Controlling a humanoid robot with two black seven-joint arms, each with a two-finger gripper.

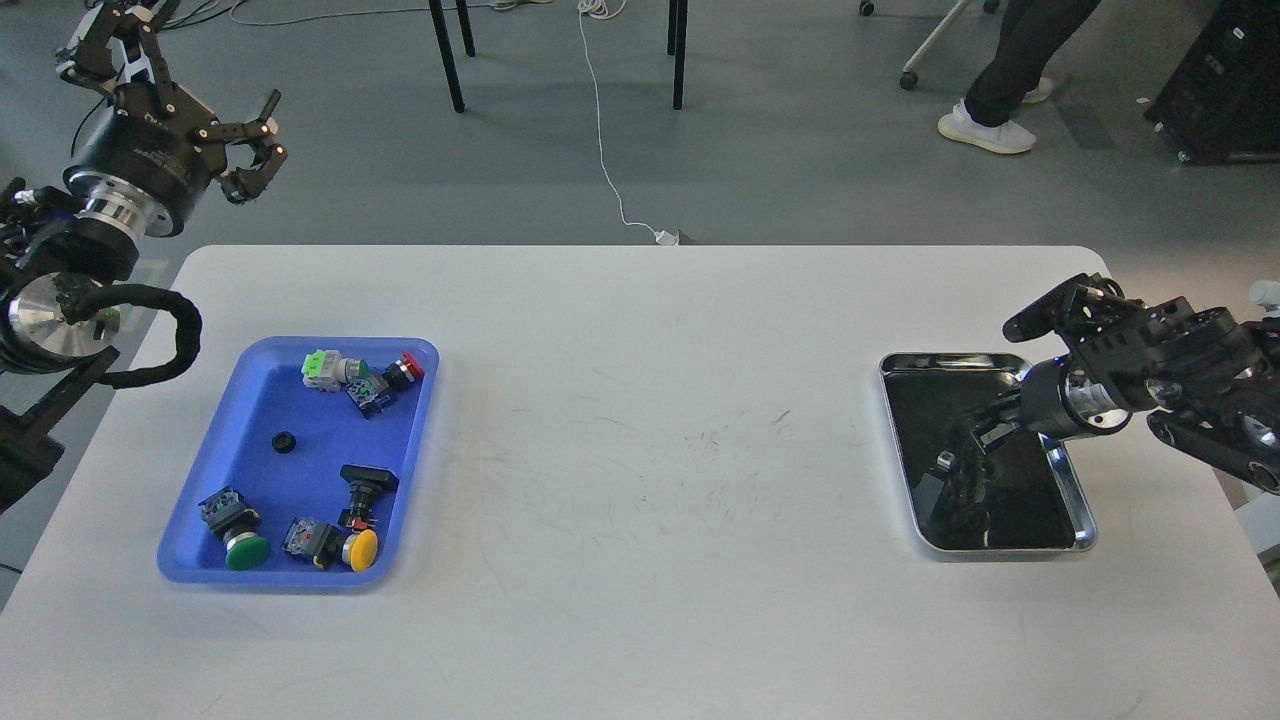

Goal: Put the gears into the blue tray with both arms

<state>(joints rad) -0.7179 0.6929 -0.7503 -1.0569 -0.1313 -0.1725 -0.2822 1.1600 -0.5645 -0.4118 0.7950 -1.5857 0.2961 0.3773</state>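
Blue tray (pixel 420 400) on surface already holds one gear (pixel 285 441); left end effector (pixel 255 140) raised, spread, empty; right end effector (pixel 965 455), grip unreadable, down in silver tray (pixel 1085 520), likely fetching next gear.

Non-task items, head view.
White table (pixel 640 420); silver metal tray (pixel 1082 530) at 3 o'clock. Push-button switches at 9 o'clock: green cap (pixel 246 550), yellow cap (pixel 361 549), red cap (pixel 410 366). White cable (pixel 600 130) and person's white shoe (pixel 985 132) on floor, 12–1 o'clock.
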